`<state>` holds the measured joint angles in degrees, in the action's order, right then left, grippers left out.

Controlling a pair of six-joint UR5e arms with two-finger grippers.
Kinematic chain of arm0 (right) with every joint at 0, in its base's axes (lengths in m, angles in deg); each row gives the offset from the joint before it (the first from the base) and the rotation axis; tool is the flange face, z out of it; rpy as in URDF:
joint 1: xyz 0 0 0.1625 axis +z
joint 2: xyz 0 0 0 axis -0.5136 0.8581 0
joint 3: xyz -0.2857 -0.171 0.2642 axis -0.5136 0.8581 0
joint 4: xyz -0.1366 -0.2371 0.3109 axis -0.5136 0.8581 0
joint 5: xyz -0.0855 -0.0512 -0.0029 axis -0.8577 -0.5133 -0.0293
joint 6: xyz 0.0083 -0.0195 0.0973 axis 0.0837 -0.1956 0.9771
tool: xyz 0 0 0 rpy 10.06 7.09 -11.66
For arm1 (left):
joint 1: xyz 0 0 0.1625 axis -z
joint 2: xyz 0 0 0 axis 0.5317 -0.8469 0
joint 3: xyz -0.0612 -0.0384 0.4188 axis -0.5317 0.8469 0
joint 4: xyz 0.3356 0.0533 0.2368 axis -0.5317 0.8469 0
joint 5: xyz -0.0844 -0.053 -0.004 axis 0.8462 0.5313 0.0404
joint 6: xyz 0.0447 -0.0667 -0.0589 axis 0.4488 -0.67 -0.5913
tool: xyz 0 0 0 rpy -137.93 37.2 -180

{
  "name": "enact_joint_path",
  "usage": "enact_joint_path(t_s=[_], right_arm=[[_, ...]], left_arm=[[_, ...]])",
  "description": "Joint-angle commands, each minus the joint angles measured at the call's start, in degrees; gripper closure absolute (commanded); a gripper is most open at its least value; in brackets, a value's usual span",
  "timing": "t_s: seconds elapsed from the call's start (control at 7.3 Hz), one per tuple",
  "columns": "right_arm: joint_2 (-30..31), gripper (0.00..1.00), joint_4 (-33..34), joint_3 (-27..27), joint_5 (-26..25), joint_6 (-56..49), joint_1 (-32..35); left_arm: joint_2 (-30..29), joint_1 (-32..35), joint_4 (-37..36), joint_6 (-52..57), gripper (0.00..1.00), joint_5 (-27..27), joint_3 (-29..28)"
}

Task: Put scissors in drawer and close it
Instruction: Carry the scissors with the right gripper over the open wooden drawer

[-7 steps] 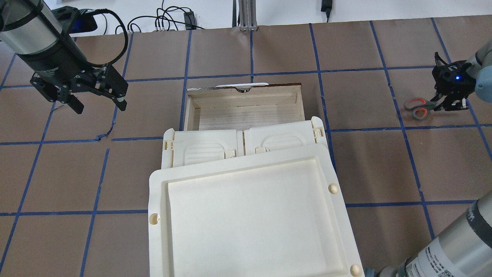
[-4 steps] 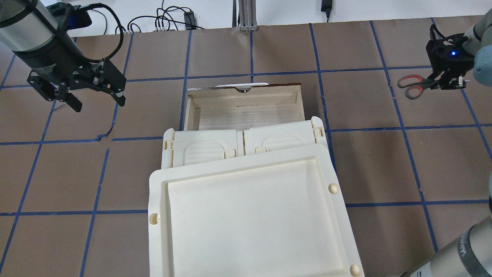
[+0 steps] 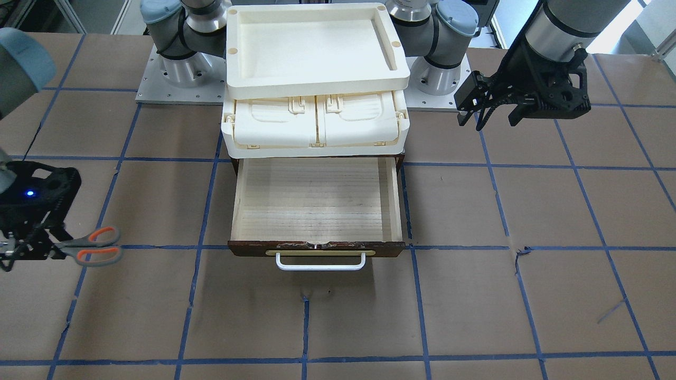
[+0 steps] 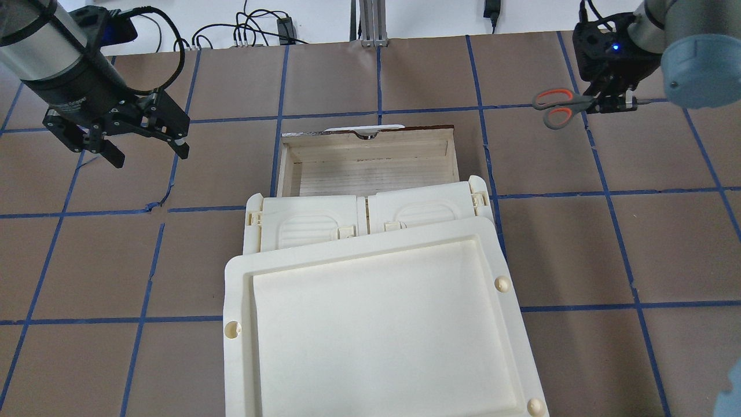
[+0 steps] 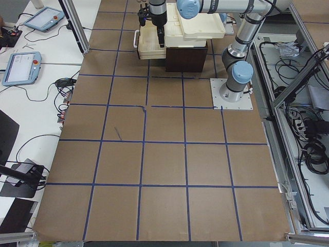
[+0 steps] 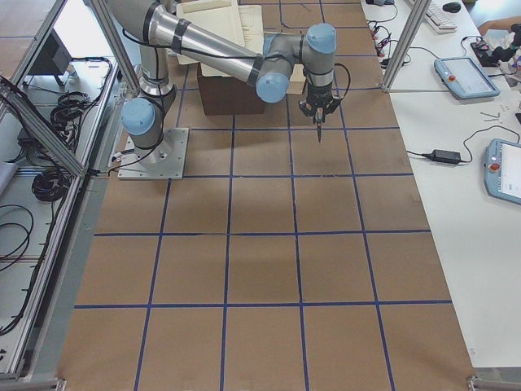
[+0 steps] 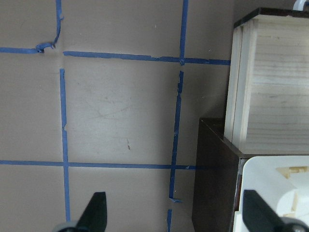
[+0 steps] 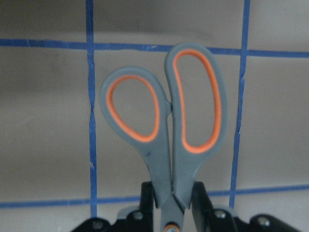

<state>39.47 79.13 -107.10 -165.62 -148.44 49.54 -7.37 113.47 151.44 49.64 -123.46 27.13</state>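
Observation:
The scissors [image 4: 553,107], grey handles lined orange, hang level in my right gripper [image 4: 605,104], which is shut on them near the pivot, above the table right of the drawer. The handles point toward the drawer. The wrist view shows the fingers [image 8: 200,198] clamped at the scissors' [image 8: 164,130] neck. The drawer [image 4: 370,168] is pulled open and empty, with pale wood inside [image 3: 317,200], a dark front and a white bar handle [image 3: 320,262]. My left gripper [image 4: 149,155] is open and empty, hovering left of the drawer; its wrist view shows the drawer's side [image 7: 270,82].
A cream plastic case [image 4: 370,217] with a cream tray [image 4: 376,324] on top sits over the dark cabinet [image 7: 212,183] that houses the drawer. Brown paper with a blue tape grid covers the table. Cables lie past the far edge [image 4: 255,32].
My right gripper has carried the scissors up off the table, toward the far side and leftward nearer the drawer. My left arm has barely shifted.

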Motion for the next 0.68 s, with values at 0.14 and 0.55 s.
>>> enact_joint_path(t_s=[0.14,0.55], right_arm=[[1.6,0.99,-2.9,3.4,0.2,26.0,19.4],[-3.9,0.99,-2.0,5.9,0.1,38.4,30.5]], left_arm=[[0.0,-0.3,-1.8,1.7,0.00,0.2,0.7],[0.1,-0.3,-1.9,2.7,0.00,0.2,0.3]])
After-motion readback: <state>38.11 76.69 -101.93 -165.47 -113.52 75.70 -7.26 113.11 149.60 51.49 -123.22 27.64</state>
